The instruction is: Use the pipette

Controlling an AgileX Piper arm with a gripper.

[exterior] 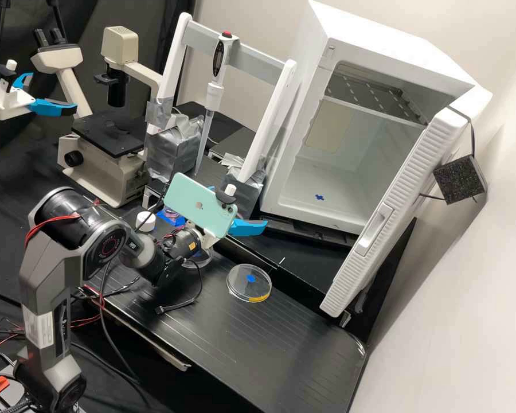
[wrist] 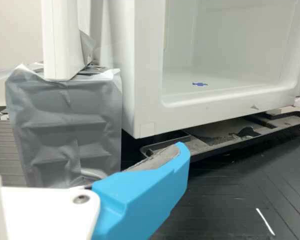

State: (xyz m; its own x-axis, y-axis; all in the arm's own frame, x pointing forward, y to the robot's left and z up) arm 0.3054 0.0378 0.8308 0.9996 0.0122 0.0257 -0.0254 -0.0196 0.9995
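A white pipette with a red-topped button hangs upright from the grey crossbar of a white rack, its long clear tip pointing down. The gripper is below and to the right of that tip, at the rack's right foot, apart from the pipette. Its two blue fingers stand apart, one partly hidden behind a mint green phone mounted on the wrist. In the wrist view the gripper shows one blue finger before the grey-taped rack foot and a white cabinet.
An open white incubator stands at the right with its door swung out. On the black bench lie a lidded clear dish and, partly behind the wrist, another dish. A white-capped bottle and a microscope are to the left.
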